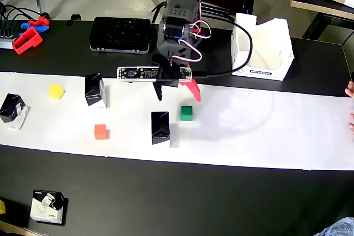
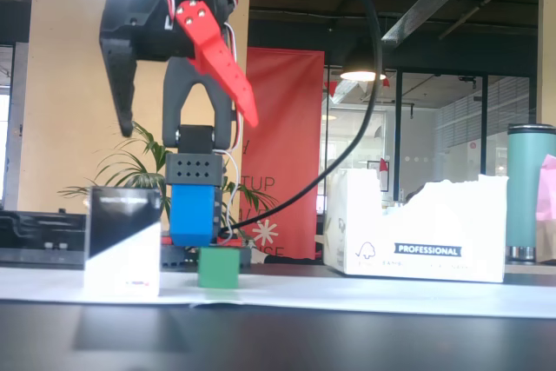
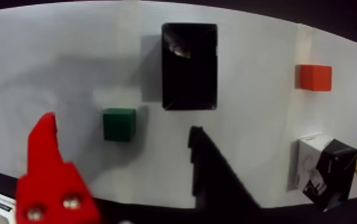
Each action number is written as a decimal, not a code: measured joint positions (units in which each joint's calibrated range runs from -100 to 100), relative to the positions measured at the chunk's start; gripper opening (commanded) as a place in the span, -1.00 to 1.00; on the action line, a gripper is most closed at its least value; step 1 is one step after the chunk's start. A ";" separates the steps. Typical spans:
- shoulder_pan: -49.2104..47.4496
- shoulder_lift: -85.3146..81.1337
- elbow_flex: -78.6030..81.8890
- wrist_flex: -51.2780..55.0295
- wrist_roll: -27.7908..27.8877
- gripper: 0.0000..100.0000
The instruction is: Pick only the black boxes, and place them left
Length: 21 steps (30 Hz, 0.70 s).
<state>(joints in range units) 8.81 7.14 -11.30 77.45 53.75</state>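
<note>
Overhead view: the tool [image 1: 178, 93], fingers spread wide and empty, hovers above the paper near the green cube.

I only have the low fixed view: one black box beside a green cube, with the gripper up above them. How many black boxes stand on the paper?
Observer: Three in the overhead view: the middle black box, the black box by the yellow cube, and the far-left black box.
Operator: Is the gripper over the middle one?
Observer: No. In the overhead view the gripper sits short of it, nearer the green cube.
Operator: Anything else close by?
Observer: An orange cube, left of it in the overhead view, apart.
</note>
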 measured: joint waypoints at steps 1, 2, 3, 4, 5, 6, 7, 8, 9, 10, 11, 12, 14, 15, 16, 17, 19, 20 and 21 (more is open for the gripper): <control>0.00 0.82 -0.79 0.00 0.00 -0.14; 0.00 1.56 -2.03 0.00 0.00 -0.14; 0.00 2.21 -3.27 0.00 0.00 -0.14; 0.00 2.71 -4.41 0.00 0.00 -0.14; 0.00 3.28 -5.47 0.00 0.00 -0.14; 0.00 3.86 -6.53 0.00 0.05 -0.14; 0.00 4.43 -7.68 0.00 0.20 -0.14; 0.00 5.00 -8.65 0.00 0.34 -0.14; 0.00 5.41 -9.09 0.00 0.34 -0.14; 0.00 5.74 -9.18 -0.51 0.34 -0.14; 0.00 6.48 -9.18 -1.35 0.34 -0.14; 0.00 7.55 -9.18 -2.36 0.34 -0.14; 0.00 9.84 -9.18 -4.22 0.34 -0.14; 0.00 10.83 -9.18 -4.90 0.34 -0.14; 0.00 11.57 -9.18 -5.57 0.34 -0.14; 0.00 12.06 -9.18 -6.00 0.34 -0.15; 0.00 12.88 -9.18 -6.33 0.34 -0.16; 0.00 13.29 -9.18 -6.33 0.34 -0.16; 0.00 13.70 -9.18 -6.33 0.34 -0.16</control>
<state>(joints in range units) 8.81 20.84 -20.48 71.11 54.09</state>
